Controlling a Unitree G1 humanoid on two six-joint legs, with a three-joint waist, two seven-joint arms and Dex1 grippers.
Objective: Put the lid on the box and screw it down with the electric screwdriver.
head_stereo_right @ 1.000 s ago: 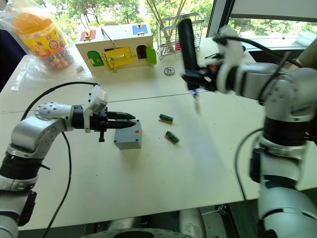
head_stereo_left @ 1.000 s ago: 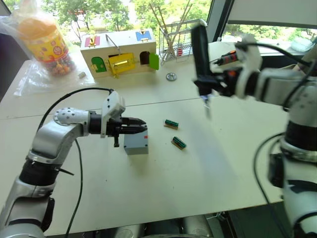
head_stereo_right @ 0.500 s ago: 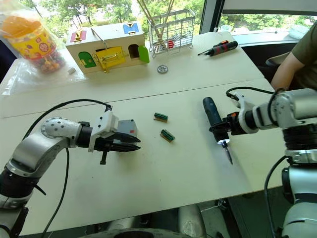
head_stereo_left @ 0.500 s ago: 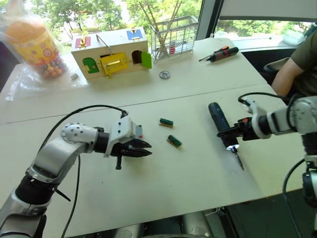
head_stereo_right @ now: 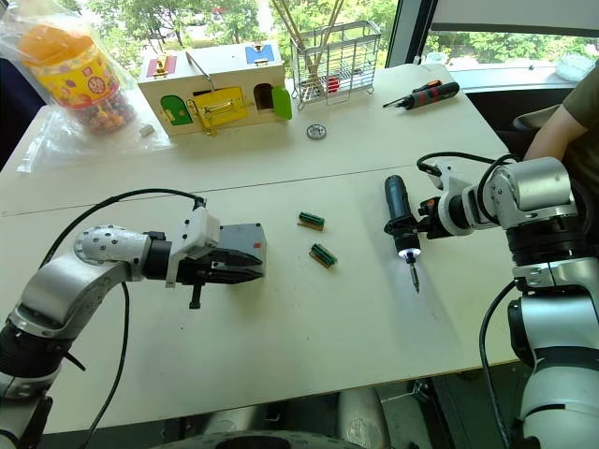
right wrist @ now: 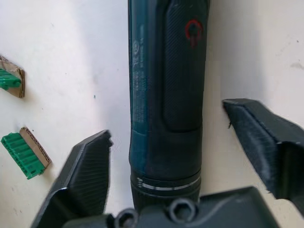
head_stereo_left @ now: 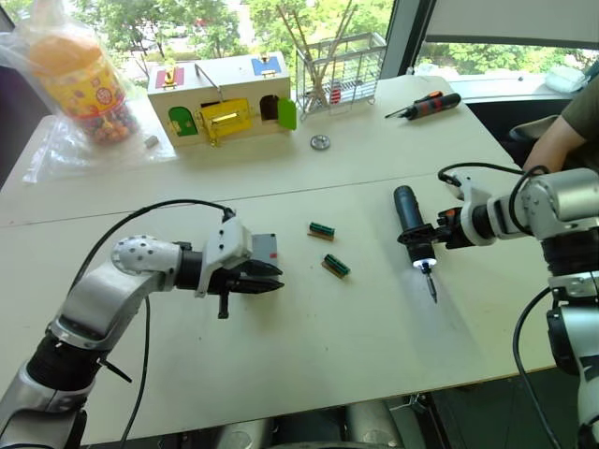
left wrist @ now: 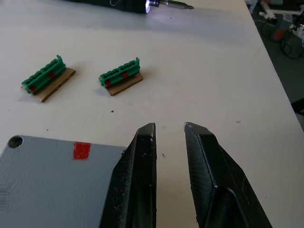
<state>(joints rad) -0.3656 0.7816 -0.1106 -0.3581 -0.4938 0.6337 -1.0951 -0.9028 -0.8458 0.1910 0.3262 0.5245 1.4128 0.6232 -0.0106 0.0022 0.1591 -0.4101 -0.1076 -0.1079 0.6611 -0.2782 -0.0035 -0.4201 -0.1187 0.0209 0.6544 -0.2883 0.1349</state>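
Driving step seems over or paused: electric screwdriver (head_stereo_right: 399, 217) lies on table between wide-open right gripper (right wrist: 190, 161) fingers; lidded box (head_stereo_right: 238, 249) at 9 o'clock, beside empty, slightly parted left gripper (left wrist: 168, 137); next, withdraw.

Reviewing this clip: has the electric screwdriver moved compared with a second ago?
Yes. A second ago it was held upright in the air; now the electric screwdriver lies flat on the table, right of the two green connectors, with the right tool open around it.

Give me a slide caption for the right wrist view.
Open right gripper straddling the electric screwdriver lying on the table.
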